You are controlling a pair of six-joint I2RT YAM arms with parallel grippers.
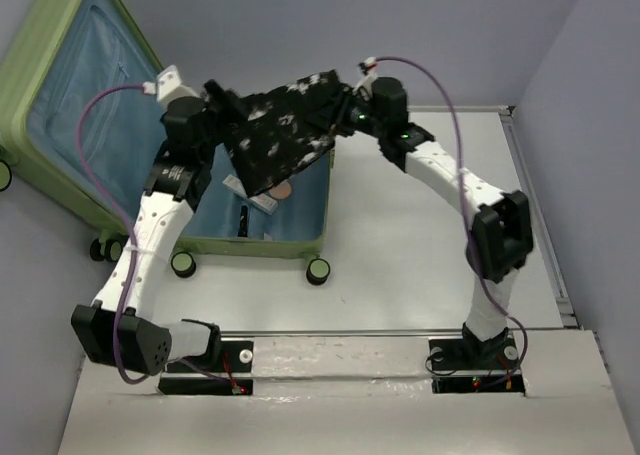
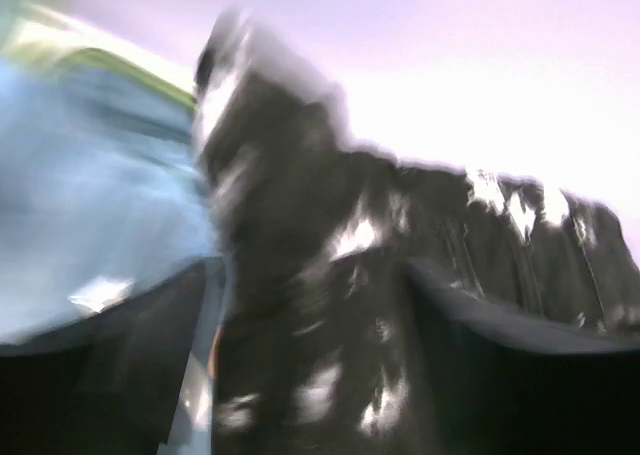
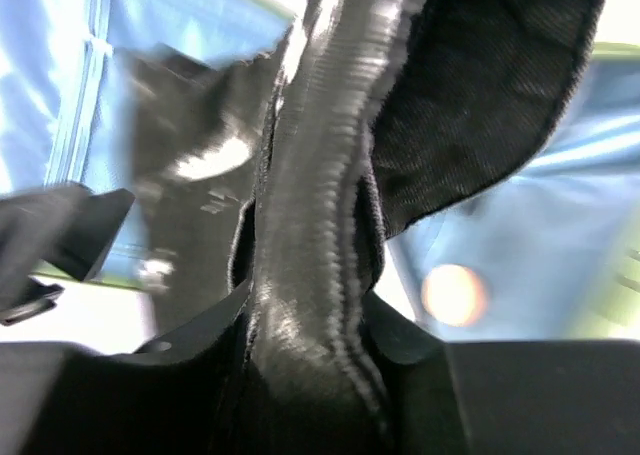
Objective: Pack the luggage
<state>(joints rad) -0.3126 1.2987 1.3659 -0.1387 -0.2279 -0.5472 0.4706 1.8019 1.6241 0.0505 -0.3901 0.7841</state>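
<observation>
The luggage (image 1: 60, 95) is a large light-green suitcase lying open, its lid leaning up at the back left and its blue-lined base (image 1: 300, 215) flat on the table. A black garment with white flecks (image 1: 285, 125) hangs stretched above the base between my two grippers. My left gripper (image 1: 218, 103) is at its left end; the blurred left wrist view shows the fingers wide apart with the garment (image 2: 300, 275) lying between them. My right gripper (image 1: 352, 113) is at the right end, partly open around a bunched fold of the garment (image 3: 310, 225).
Inside the base lie a white packet (image 1: 262, 201), a thin black item (image 1: 244, 220) and a small tan round thing (image 1: 283, 189). Suitcase wheels (image 1: 318, 270) stand at the base's front edge. A raised rail (image 1: 535, 205) runs along the table's right edge.
</observation>
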